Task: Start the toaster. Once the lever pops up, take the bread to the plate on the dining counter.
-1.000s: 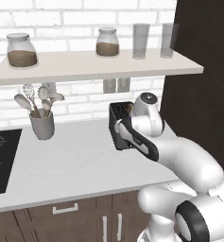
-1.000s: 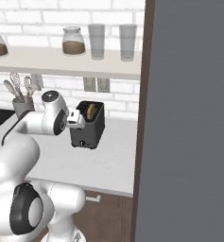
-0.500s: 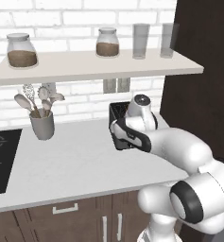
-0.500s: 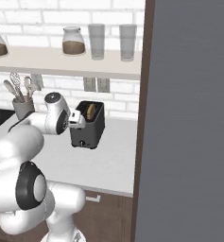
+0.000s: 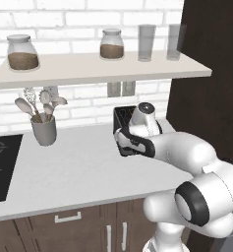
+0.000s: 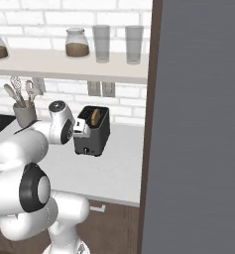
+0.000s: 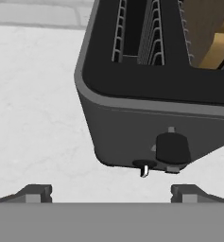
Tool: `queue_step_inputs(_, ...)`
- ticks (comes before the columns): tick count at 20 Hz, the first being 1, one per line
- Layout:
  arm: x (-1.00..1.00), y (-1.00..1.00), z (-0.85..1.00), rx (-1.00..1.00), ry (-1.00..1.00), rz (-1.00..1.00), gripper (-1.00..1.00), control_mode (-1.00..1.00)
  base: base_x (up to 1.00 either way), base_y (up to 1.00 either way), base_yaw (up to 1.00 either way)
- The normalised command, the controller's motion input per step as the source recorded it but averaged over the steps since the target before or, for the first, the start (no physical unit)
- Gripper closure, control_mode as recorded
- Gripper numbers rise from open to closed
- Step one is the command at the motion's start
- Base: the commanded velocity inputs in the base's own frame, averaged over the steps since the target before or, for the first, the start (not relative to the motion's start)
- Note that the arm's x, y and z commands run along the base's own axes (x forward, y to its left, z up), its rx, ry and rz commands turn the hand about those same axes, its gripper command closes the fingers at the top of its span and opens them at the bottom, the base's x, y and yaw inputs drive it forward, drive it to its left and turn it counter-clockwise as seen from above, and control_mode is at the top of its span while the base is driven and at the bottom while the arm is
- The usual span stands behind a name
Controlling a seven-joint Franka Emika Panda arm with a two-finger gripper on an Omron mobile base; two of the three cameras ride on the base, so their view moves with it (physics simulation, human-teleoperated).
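Observation:
The dark grey toaster (image 6: 94, 135) stands on the pale worktop (image 6: 114, 168) by the brick wall. A tan slice of bread (image 6: 95, 117) sits in one of its slots, also seen as the bread (image 7: 212, 33) at the upper right of the hand view. My gripper (image 7: 112, 194) hangs open just in front of the toaster's narrow face (image 7: 132, 137), with both fingertips (image 7: 38, 193) apart and nothing between them. The dark lever (image 7: 172, 147) sits high on that face, above the tiny round knob (image 7: 144, 165). The plate and the dining counter are out of view.
A grey utensil cup (image 5: 44, 130) stands left of the toaster, and a black hob (image 5: 0, 167) lies at the worktop's left end. Jars and glasses line the shelf (image 5: 98, 66) above. A tall dark cabinet (image 6: 198, 124) closes off the right side.
The arm's elbow has swung forward and the hand has edged closer to the toaster's narrow face. The jaws have stayed open.

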Motion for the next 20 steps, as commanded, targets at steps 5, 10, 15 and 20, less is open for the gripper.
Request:
queue_step_inputs(5,0.0,0.0,-0.13,0.0,-0.09,0.0,-1.0,-1.0,0.0,0.0,0.0)
queue_step_inputs(10,0.0,0.0,0.01,0.01,-0.16,0.0,-1.0,-1.0,0.0,0.0,0.0)
queue_step_inputs(15,0.0,0.0,0.2,0.03,-0.05,0.0,-1.0,-1.0,0.0,0.0,0.0)
queue_step_inputs(20,0.0,0.0,0.29,0.07,0.01,0.0,-1.0,-1.0,0.0,0.0,0.0)
